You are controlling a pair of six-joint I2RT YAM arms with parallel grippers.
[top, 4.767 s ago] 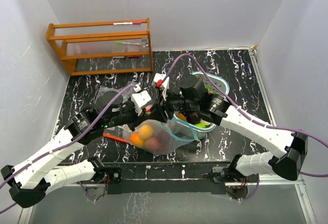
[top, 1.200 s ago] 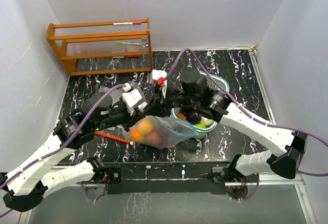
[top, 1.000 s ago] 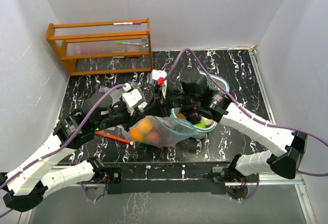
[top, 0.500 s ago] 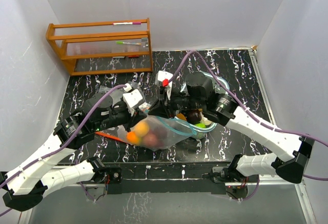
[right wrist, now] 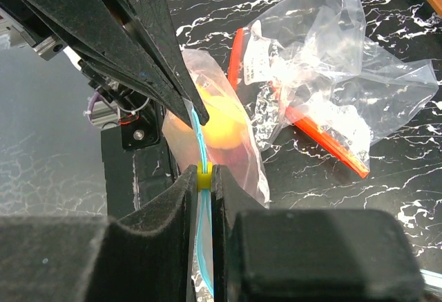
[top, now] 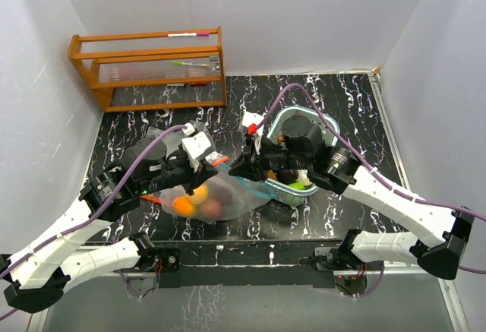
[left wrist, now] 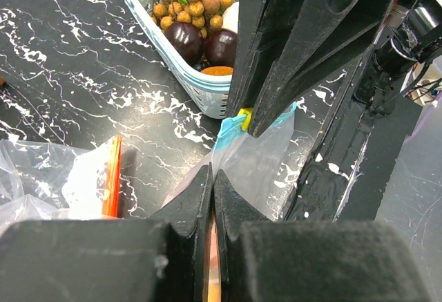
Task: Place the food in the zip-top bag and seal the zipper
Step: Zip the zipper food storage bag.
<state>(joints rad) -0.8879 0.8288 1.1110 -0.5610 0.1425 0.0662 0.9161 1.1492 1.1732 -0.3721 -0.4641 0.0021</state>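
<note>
The zip-top bag [top: 228,195] hangs between my two grippers, its blue zipper edge on top. An orange fruit [top: 183,206] and a dark red fruit [top: 210,208] lie inside; a yellow one [right wrist: 222,128] shows in the right wrist view. My left gripper [top: 216,163] is shut on the bag's top edge [left wrist: 222,143]. My right gripper [top: 241,169] is shut on the yellow slider [right wrist: 204,177], a short way from the left fingertips. More food stays in the teal basket [top: 332,130]: brown nuts [left wrist: 200,1] and dark red fruits [left wrist: 185,38].
A wooden rack [top: 152,66] stands at the back left. Spare clear bags with orange zippers [right wrist: 331,74] lie on the black marbled table behind the left arm [top: 163,136]. The basket's wall [left wrist: 200,88] is close beside the held bag.
My right arm has shifted right with the slider, uncovering more of the basket. The bag with its fruit has swung left and lower. The left gripper stays shut; the right one has closed.
</note>
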